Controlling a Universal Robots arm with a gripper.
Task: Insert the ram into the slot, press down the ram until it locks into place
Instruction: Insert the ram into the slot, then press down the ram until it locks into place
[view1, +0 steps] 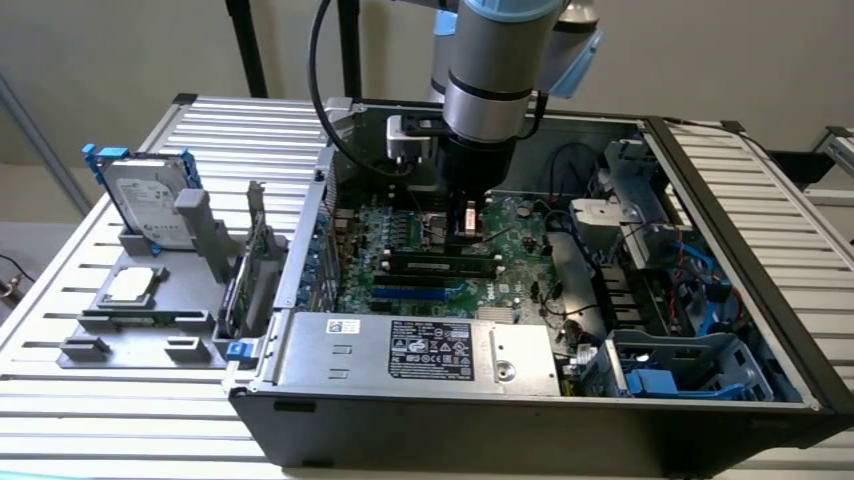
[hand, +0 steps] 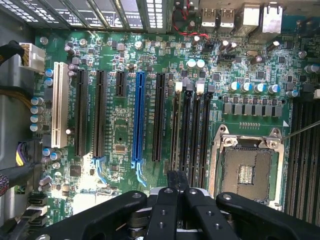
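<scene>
Up close, in the wrist view, the gripper (hand: 176, 192) shows matte black linked fingers drawn together over the green motherboard (hand: 120, 135), holding nothing. Just beyond lie four long black slots (hand: 191, 127) with white latches, beside the square metal CPU socket (hand: 246, 167). In the exterior view the grey arm (view1: 491, 70) stands vertical inside the open steel case (view1: 534, 420), and a ram stick (view1: 434, 266) lies seated nearer the power supply (view1: 420, 345).
</scene>
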